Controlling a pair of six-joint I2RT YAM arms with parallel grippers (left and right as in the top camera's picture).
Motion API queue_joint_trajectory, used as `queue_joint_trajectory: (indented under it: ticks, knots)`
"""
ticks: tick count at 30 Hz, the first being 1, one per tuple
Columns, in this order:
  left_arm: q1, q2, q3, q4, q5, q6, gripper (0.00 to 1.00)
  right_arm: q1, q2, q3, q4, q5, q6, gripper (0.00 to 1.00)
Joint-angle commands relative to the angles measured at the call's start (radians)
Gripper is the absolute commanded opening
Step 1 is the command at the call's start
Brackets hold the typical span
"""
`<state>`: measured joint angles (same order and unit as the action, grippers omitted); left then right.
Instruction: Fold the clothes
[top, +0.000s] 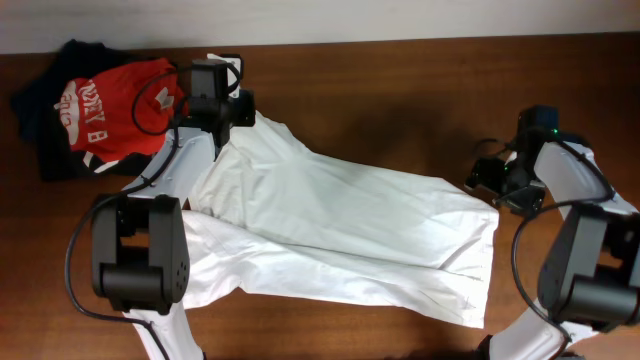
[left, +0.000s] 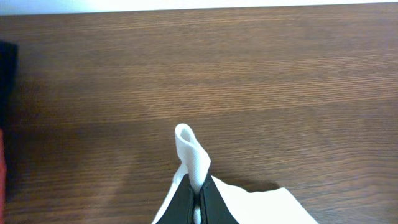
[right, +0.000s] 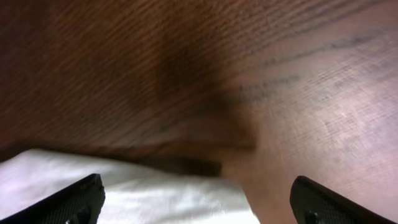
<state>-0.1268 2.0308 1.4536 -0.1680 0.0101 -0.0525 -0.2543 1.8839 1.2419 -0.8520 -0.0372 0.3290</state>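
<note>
The tabletop (top: 330, 90) is dark brown wood with a fine grain running along its length. A soft shadow darkens a patch near the middle of its far side. In the right wrist view, a pale pinkish sheen lies on the wood at the right. Beyond the far edge runs a plain, whitish strip (top: 420, 18), which also shows at the top of the left wrist view.

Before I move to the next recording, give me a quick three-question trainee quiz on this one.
1. True or false: the left claw is shut on the white garment.
2. Where does the red and dark clothes pile lie? A) at the far left corner of the table B) on the middle of the garment C) at the right edge
3. Fill in: the right claw is ____ and holds nothing.
Key: 1 true; 2 A; 3 open.
</note>
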Motion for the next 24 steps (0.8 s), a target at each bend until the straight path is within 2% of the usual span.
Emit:
queue_joint_trajectory:
  ticks: [1, 4, 5, 6, 8, 9, 16, 19, 20, 24]
  knots:
    - [0.012, -0.01, 0.01, 0.002, -0.044, 0.001, 0.01, 0.006, 0.034, 0.016, 0.019, 0.018, -0.011, 0.96]
    - [0.012, -0.006, 0.01, 0.002, -0.04, 0.001, 0.01, 0.006, 0.043, 0.016, 0.023, 0.003, -0.011, 0.89]
    - [0.012, -0.004, 0.01, 0.002, -0.04, 0.001, 0.01, 0.006, 0.043, 0.016, 0.023, -0.005, -0.011, 0.81]
    - [0.012, -0.001, 0.009, 0.0, -0.039, 0.001, 0.01, 0.006, 0.043, 0.015, 0.023, -0.007, -0.011, 0.66]
    - [0.012, 0.0, 0.008, -0.005, -0.04, 0.001, 0.01, 0.006, 0.043, 0.015, 0.028, -0.007, -0.011, 0.52]
    - [0.012, 0.0, 0.008, -0.005, -0.04, 0.001, 0.01, 0.006, 0.043, 0.015, 0.032, -0.007, -0.011, 0.49]
    - [0.013, 0.0, 0.008, -0.005, -0.04, 0.001, 0.01, 0.006, 0.075, 0.011, 0.036, -0.031, -0.011, 0.48]
    - [0.013, 0.0, 0.008, -0.002, -0.04, 0.001, 0.01, 0.006, 0.104, 0.011, 0.042, -0.067, -0.007, 0.42]
    - [0.013, 0.0, 0.008, -0.003, -0.04, 0.001, 0.01, 0.006, 0.105, 0.011, 0.043, -0.068, -0.007, 0.37]
    - [0.013, 0.0, 0.008, -0.003, -0.04, 0.001, 0.01, 0.006, 0.105, 0.012, 0.051, -0.064, -0.006, 0.06]
